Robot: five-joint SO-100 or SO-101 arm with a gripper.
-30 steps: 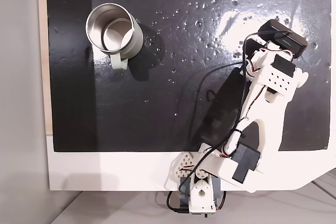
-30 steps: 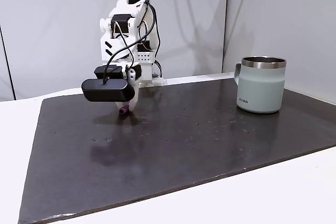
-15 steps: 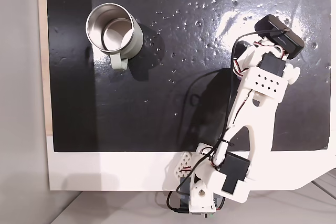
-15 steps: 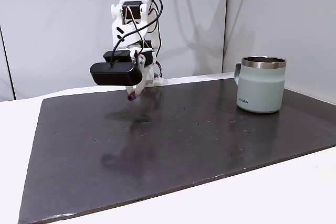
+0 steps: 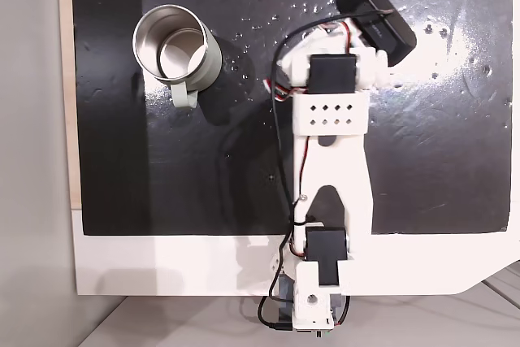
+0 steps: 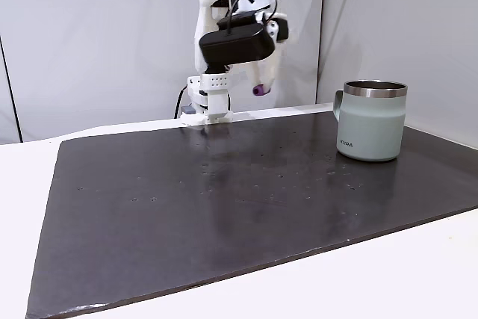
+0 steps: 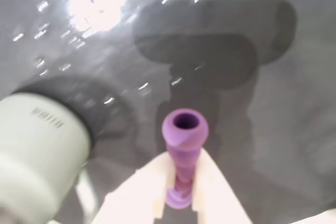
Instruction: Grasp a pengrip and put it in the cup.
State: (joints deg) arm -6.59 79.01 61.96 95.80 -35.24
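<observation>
Pincer (image 7: 181, 203) holding purple pengrip (image 7: 183, 145) tight, raised high above black surface (image 6: 224, 207), cup (image 6: 371, 120) standing well apart

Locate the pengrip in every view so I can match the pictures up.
A fixed view, looking down: I cannot pick it out beneath the arm's head.
A fixed view, from the side: the pengrip hangs top centre, left of the cup.
Wrist view: bottom centre, clamped in the gripper.
Shared landmark: the cup.

Glare on mat (image 5: 455, 46), blurry wrist view
</observation>
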